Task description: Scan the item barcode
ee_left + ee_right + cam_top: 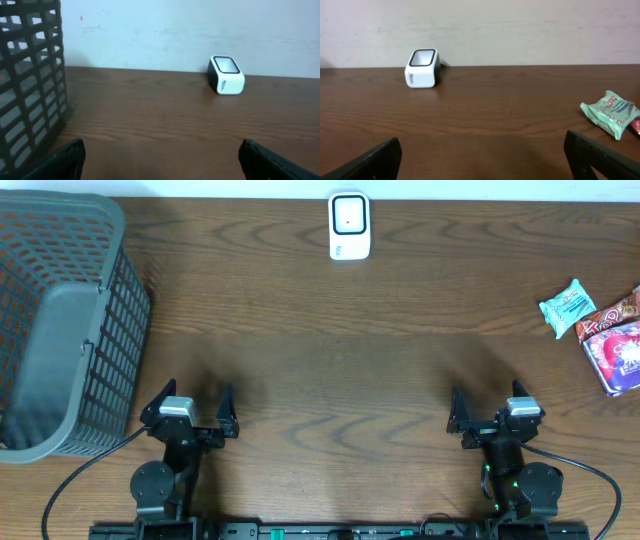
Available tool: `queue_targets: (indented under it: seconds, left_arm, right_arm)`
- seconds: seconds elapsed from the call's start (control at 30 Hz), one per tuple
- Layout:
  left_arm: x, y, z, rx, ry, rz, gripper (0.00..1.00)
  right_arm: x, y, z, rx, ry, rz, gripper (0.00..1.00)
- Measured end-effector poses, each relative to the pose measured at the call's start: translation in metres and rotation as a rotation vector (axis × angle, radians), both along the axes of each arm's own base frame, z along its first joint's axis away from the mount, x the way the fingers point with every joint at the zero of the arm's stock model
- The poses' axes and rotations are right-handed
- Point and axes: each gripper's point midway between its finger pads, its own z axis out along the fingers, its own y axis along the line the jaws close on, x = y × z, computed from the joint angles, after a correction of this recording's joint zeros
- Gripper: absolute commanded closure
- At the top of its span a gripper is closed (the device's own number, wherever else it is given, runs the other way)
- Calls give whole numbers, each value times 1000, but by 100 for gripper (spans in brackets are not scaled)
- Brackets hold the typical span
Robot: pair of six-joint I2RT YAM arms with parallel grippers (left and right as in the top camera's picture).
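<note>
Scanner [349,225] sits at far table [330,360] edge, basket [60,320] left, snacks [612,350] right (left tool [197,395] and right tool [486,398] wide)

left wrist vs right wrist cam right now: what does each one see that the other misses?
Left wrist only: the dark mesh basket at its left edge, plus the open left gripper. Right wrist only: the green snack packet at the right, a sliver of a red packet beside it, plus the open right gripper. Shared: the white scanner standing at the far side of the wooden table, in front of the pale wall.
</note>
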Motion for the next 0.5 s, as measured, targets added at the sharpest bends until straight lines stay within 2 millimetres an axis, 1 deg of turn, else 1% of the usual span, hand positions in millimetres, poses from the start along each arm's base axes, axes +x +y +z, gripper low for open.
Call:
queue_targets:
  seconds: [0.03, 0.5]
  left_arm:
    - [0, 1, -3, 1, 14, 3, 2]
    - [-1, 2, -2, 33, 17, 9, 2]
  right_arm:
    - [0, 0, 0, 0, 0, 0, 1]
    - [0, 0, 0, 0, 0, 0, 1]
